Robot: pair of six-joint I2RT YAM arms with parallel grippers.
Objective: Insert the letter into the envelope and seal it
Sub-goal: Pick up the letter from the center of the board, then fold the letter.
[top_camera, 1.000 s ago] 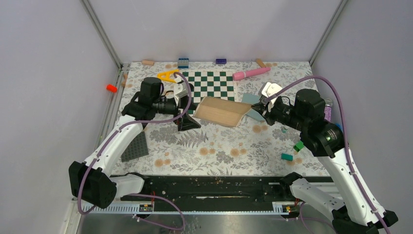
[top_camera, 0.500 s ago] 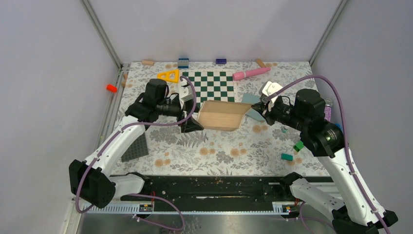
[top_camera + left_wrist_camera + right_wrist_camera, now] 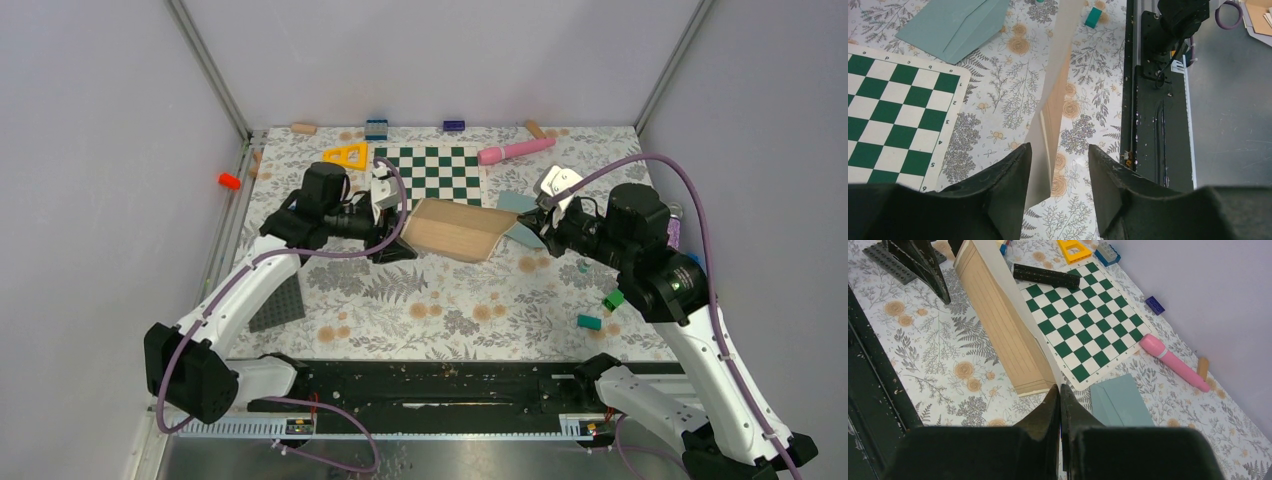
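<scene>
the top camera sits high above and behind the arm bases, looking down and forward over the whole table (image 3: pixel 450 300) to the back wall. the left wrist camera looks down close past the left gripper (image 3: pixel 1059 149), the black rail (image 3: pixel 1158 125) at its right edge. the right wrist camera looks past the right gripper (image 3: pixel 1060 387) toward the far wall; all three share the letter (image 3: pixel 455 230), chessboard (image 3: pixel 432 172) and envelope (image 3: pixel 522 236).

- What sort of place is noted?
- A robotics lab test cell. A left arm (image 3: pixel 240 290) and a right arm (image 3: pixel 715 362) are seen bolted to a black rail (image 3: pixel 430 385).
- Further signs?
- The floral-printed surface (image 3: pixel 450 300) is enclosed by plain grey panels (image 3: pixel 440 60) and aluminium posts (image 3: pixel 207 65). Purple cables (image 3: pixel 640 158) are routed along the arms.
</scene>
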